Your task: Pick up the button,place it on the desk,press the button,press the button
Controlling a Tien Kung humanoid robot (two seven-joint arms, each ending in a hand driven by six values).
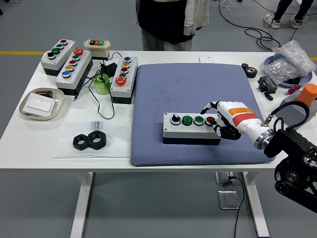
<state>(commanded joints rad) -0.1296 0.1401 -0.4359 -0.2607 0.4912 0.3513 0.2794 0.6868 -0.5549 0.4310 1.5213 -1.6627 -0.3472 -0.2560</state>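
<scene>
A grey button box [191, 127] with a black knob, two green buttons and a red button lies on the blue mat [195, 111]. My right hand [222, 121], white with an orange stripe, reaches in from the right over the box's right end. Its index finger [208, 108] reaches past the red button [210, 120] towards the green one next to it and the other fingers are curled. It holds nothing. My left arm is out of view.
Three more button boxes [73, 68] and a small switch box [97, 45] stand at the back left. A green tape roll [102, 84], a tray [41, 104] and black nuts [90, 141] lie left. Parts and a bag [291, 58] crowd the right. A person [168, 22] stands behind.
</scene>
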